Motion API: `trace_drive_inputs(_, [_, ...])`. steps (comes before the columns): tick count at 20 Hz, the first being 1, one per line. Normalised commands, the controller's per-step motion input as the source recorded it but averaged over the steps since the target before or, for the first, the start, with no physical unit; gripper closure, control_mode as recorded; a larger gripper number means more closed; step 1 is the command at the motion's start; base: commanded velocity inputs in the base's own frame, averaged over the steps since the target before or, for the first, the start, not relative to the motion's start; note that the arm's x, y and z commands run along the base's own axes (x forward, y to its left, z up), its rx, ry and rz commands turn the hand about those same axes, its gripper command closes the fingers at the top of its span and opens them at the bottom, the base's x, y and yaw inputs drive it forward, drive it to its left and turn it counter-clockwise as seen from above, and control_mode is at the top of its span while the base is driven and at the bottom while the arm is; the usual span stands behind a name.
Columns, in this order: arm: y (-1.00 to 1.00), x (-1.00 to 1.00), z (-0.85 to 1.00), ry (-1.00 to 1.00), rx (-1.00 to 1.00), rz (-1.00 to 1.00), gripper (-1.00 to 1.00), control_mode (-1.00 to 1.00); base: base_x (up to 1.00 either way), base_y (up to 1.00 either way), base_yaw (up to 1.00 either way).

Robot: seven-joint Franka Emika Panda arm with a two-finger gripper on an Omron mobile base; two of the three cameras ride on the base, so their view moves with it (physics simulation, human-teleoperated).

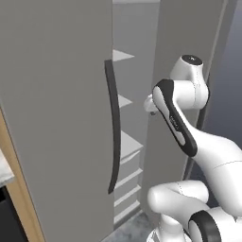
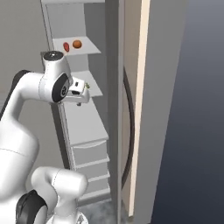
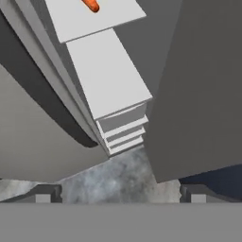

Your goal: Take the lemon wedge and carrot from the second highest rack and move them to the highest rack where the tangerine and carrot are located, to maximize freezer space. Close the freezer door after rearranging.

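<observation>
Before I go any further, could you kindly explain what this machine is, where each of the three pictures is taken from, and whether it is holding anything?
This is a white robot arm on a driving base, facing a tall matte grey freezer whose plain grey freezer door stands open. Two pictures come from cameras on the base, behind the arm to its left and right. The third looks along the hand, down past white shelves to the speckled grey floor.

From the right, the top shelf carries a small red-orange piece and a round orange fruit. The hand camera catches an orange carrot on a shelf. The two-finger gripper is open and holds nothing.
</observation>
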Motion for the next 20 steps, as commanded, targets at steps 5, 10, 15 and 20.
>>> trace_drive_inputs(5, [0.0, 0.0, 0.0, 0.0, 0.0, 0.0, -1.0, 1.0, 0.44, 0.44, -0.28])
trace_drive_inputs(10, [0.0, 0.0, 0.0, 0.0, 0.0, 0.0, -1.0, 1.0, 0.47, 0.04, -0.13])
trace_drive_inputs(15, [0.0, 0.0, 0.0, 0.0, 0.0, 0.0, -1.0, 1.0, 0.42, 0.11, -0.08])
trace_drive_inputs(20, [0.0, 0.0, 0.0, 0.0, 0.0, 0.0, -1.0, 1.0, 0.45, 0.0, 0.0])
